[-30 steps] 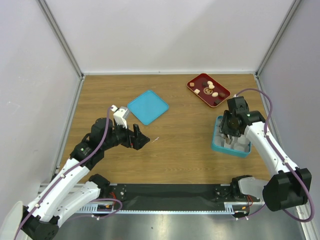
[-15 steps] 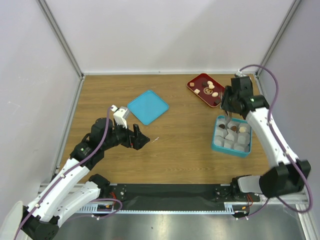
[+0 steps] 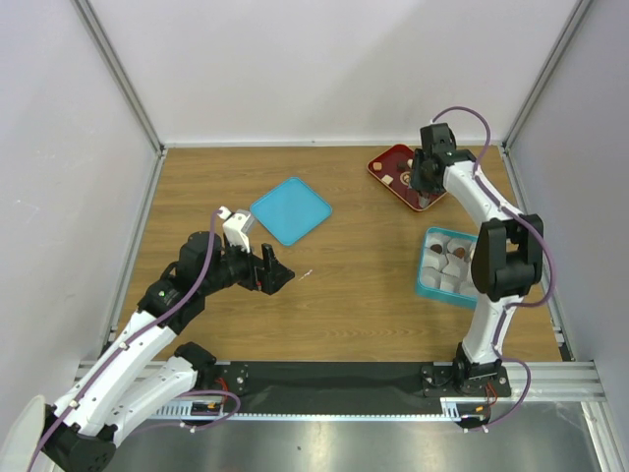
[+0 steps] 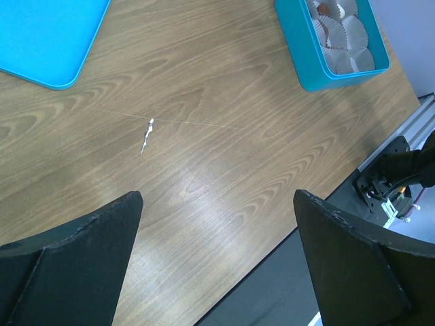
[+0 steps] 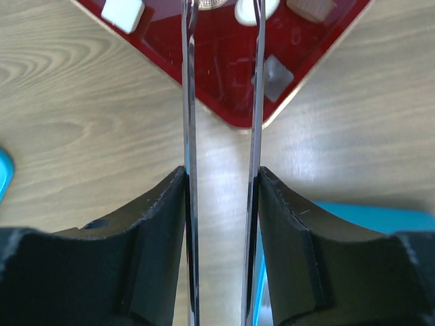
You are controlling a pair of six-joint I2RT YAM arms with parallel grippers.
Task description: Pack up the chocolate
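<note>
Right arm: shifted from over the teal box [image 3: 432, 289] to the dark red tray [image 5: 224, 75]. Right gripper [image 5: 221, 178]: clamped on metal tongs [image 5: 189, 102], whose tips run off the wrist view beside the chocolate [image 5: 122, 10] lying on the tray; more pieces sit in the box's paper cups [image 4: 346, 34]. Left gripper [image 4: 217, 204]: jaws spread wide, nothing between them, above the table [image 4: 204, 156].

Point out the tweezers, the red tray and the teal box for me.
tweezers [image 5: 189, 109]: right wrist view, on the left blade.
red tray [image 5: 221, 68]: right wrist view, bare floor between the blades.
teal box [image 4: 299, 44]: left wrist view, its outer side wall.
</note>
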